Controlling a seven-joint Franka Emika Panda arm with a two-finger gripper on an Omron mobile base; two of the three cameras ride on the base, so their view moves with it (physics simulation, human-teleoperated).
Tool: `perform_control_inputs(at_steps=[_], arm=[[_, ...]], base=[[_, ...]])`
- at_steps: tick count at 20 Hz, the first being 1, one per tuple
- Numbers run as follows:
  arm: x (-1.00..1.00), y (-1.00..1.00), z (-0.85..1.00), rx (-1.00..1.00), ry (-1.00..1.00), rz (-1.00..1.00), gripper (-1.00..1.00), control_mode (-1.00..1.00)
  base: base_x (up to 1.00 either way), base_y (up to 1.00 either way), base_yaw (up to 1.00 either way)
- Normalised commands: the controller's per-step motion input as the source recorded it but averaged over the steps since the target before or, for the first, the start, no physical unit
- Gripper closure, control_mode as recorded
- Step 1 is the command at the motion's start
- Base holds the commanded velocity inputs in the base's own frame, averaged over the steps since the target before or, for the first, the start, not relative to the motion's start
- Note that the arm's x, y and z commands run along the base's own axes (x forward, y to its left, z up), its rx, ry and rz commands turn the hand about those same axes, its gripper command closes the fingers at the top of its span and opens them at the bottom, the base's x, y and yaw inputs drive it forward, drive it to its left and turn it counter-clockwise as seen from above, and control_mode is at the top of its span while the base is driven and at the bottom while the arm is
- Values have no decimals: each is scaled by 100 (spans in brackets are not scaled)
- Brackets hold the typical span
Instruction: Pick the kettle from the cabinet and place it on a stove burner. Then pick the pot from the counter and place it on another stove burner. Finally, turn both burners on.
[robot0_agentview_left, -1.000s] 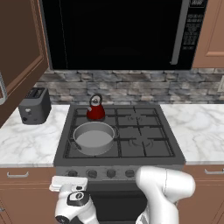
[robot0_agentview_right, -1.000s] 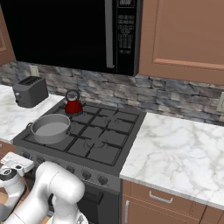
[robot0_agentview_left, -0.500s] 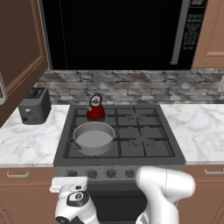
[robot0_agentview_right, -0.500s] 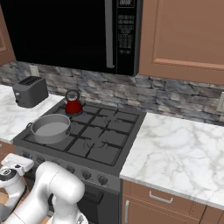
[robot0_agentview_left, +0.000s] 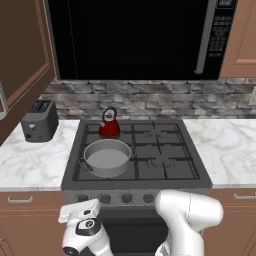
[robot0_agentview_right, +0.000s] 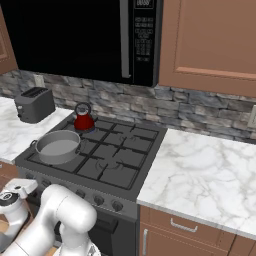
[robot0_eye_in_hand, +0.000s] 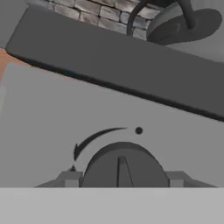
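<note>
Stove (robot0_agentview_left: 165, 172): pot (robot0_agentview_left: 107, 158) before kettle (robot0_agentview_left: 109, 125) | toaster (robot0_agentview_left: 38, 121) left | end effector (robot0_eye_in_hand: 122, 177) grasping knob (robot0_eye_in_hand: 124, 168)

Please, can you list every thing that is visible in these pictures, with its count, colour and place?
kettle: one, red, on the back left burner.
pot: one, grey, on the front left burner, just in front of the kettle.
stove: one, dark grey with black grates, between the two counters.
knobs: a row, dark, on the stove front; one close in the hand view.
toaster: one, dark grey, on the left counter.
counter: white marble, both sides of the stove.
microwave: one, black, above the stove.
gripper: one, fingers either side of a knob.
</note>
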Motion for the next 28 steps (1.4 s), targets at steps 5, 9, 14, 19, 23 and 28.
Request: perform_control_inputs(at_steps=[5, 9, 14, 19, 23, 28], arm=[[0, 0, 0, -26, 7, 0, 100, -100], [-1, 0, 0, -27, 6, 0, 100, -100], [0, 0, 0, -27, 6, 0, 100, -100], [-1, 0, 0, -26, 6, 0, 100, -100], [0, 0, 0, -25, 7, 0, 100, -100], [0, 1, 0, -21, 8, 0, 100, -100]], base=[[0, 0, 0], [0, 0, 0], [0, 0, 0], [0, 0, 0], [0, 0, 0], [0, 0, 0]])
